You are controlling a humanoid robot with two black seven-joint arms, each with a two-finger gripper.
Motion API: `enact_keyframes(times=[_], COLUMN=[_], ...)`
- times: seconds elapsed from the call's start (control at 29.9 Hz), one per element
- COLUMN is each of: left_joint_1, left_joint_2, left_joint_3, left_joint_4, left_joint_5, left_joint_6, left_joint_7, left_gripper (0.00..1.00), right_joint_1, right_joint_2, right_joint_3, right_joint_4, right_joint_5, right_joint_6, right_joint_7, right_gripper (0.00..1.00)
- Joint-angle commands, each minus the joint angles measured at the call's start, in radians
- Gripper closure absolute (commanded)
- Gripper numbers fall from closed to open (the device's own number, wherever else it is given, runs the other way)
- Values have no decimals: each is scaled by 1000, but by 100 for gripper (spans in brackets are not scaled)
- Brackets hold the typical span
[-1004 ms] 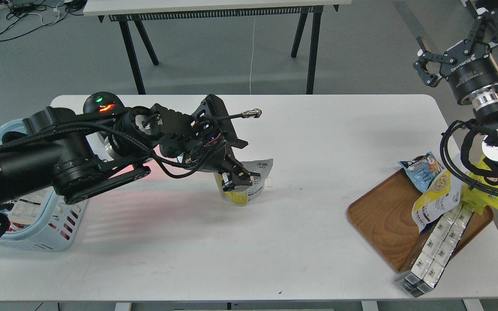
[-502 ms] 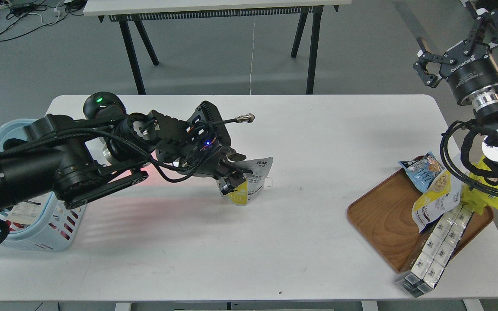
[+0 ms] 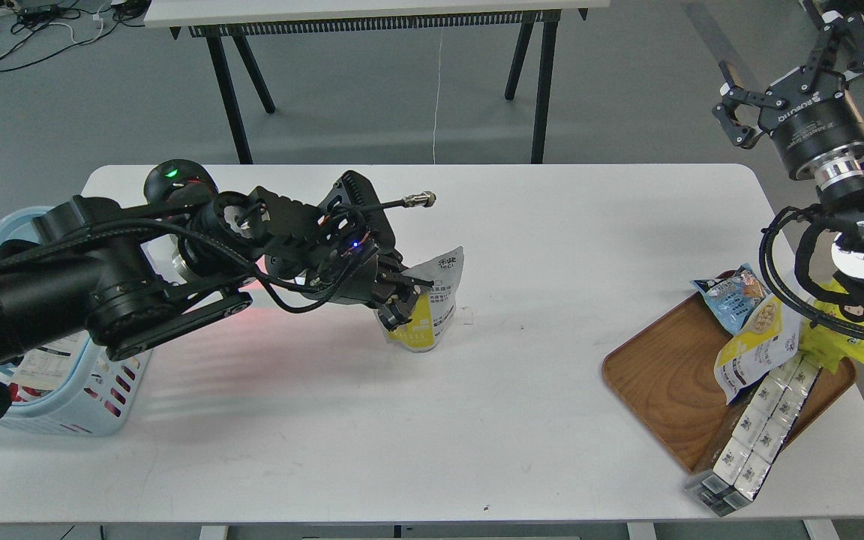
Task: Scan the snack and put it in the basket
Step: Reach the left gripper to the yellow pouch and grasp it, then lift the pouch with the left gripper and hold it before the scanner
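The snack [image 3: 438, 298], a pouch with a silvery-white top and yellow lower front, is near the middle of the white table [image 3: 432, 435]. It stands nearly upright, with its bottom at or just above the tabletop. My left gripper [image 3: 402, 301] is shut on the pouch's left edge. The light-blue slotted basket [image 3: 106, 390] stands at the table's left edge, mostly hidden behind my left arm. My right gripper [image 3: 784, 71] is open and empty, raised high beyond the table's right end.
A black scanner [image 3: 175, 178] with a green light stands behind my left arm and casts a red glow on the table. A brown wooden tray [image 3: 661, 382] at the right holds a light-blue bag [image 3: 732, 296], a yellow pouch [image 3: 758, 345] and white boxes [image 3: 762, 424]. A bright yellow packet [image 3: 841, 334] lies beside it.
My left gripper has drawn slightly left and down with the pouch. The pouch has tipped from leaning to nearly upright. The right arm has barely moved.
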Motion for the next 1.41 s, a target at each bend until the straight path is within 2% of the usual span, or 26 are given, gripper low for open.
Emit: enact_keyframes(times=[0.0, 0.07, 0.3, 0.4, 0.54, 1.37], left_joint_1=[6, 6, 6, 6, 1, 3], left_joint_2=[75, 124, 282, 336, 382, 389], left_joint_3=[-67, -77, -75, -78, -83, -114], left_joint_4=[-51, -65, -94, -93, -87, -24], left_joint_5=[0, 0, 0, 0, 0, 0], left_joint_6=[0, 0, 0, 0, 0, 0], left_joint_7=[-64, -84, -107, -142, -143, -143], left_gripper=[100, 100, 100, 100, 100, 100], right_joint_1=[2, 2, 1, 1, 1, -3], right_joint_2=[-5, -7, -7, -10, -10, -7], right_joint_3=[0, 5, 17, 17, 17, 19], right_joint_4=[0, 0, 0, 0, 0, 3], right_joint_5=[0, 0, 0, 0, 0, 0], right_joint_6=[0, 0, 0, 0, 0, 0], right_joint_7=[0, 0, 0, 0, 0, 0], right_gripper=[1, 1, 1, 1, 1, 1])
